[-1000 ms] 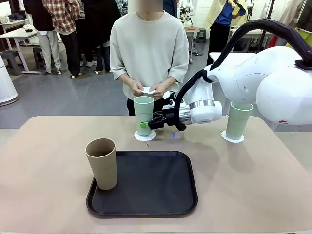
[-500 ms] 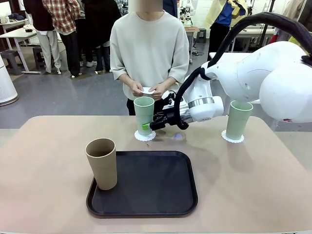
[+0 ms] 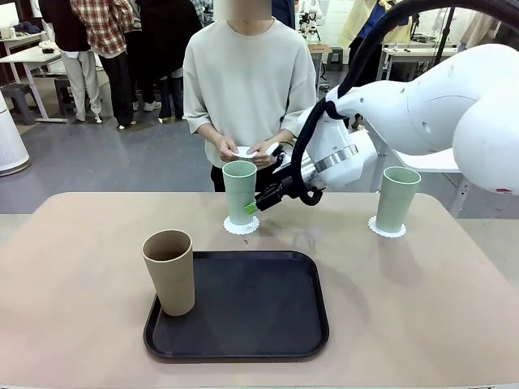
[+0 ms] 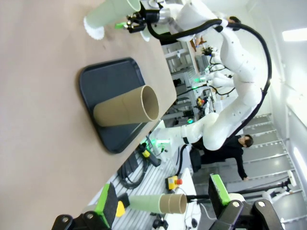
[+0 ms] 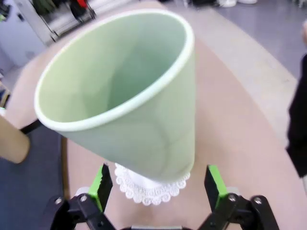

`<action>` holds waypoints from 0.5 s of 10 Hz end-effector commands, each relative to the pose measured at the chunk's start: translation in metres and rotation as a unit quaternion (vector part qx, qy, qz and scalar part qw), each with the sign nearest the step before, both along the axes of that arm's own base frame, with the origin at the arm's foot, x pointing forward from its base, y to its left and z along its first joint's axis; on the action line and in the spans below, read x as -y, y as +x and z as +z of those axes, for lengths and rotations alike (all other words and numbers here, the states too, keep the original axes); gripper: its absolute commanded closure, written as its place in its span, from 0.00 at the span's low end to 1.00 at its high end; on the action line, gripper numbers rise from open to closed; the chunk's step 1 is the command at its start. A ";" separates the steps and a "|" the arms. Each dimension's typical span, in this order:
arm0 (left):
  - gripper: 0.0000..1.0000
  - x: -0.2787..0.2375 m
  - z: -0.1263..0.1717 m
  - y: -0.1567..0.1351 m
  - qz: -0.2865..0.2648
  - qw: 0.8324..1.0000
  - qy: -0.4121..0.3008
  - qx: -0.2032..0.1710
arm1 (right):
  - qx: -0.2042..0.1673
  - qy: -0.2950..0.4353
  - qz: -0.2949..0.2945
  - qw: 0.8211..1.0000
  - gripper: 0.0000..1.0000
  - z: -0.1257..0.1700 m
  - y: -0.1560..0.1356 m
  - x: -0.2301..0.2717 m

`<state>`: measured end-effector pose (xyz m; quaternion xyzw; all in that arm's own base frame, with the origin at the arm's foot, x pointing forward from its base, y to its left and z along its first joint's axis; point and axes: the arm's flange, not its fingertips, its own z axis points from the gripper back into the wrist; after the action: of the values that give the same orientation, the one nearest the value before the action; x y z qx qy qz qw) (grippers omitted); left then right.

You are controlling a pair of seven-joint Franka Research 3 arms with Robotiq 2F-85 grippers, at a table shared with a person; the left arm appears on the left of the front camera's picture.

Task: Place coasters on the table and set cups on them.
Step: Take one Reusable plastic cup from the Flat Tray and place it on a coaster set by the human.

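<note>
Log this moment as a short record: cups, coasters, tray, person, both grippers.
middle green cup: upright on the near coaster
right green cup: upright on the far-right coaster
third coaster: in the hands of the person
brown cup: upright on the tray, no coaster under it
right gripper: open, close beside the middle green cup, not gripping
left gripper: open

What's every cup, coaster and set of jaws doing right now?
Middle green cup: upright on a coaster.
Right green cup: upright on its coaster.
Brown cup: upright on the tray.
Third coaster: in the person's hands.
Right gripper: jaws open, straddling the middle cup.
Left gripper: jaws open, empty.
</note>
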<state>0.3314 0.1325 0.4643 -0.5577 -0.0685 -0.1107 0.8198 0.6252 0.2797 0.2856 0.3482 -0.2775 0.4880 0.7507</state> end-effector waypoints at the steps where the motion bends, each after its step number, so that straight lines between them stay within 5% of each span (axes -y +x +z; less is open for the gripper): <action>1: 0.00 -0.001 0.002 -0.002 0.000 1.000 -0.006 0.004 | -0.024 -0.086 -0.026 0.996 0.00 0.019 -0.003 0.005; 5: 0.00 -0.001 0.002 -0.002 0.000 1.000 -0.006 0.004 | 0.016 -0.270 -0.131 0.954 0.00 0.109 -0.035 0.019</action>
<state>0.3314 0.1326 0.4642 -0.5578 -0.0684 -0.1106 0.8197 0.6090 0.2571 0.3755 0.1414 -0.2291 0.4688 0.8413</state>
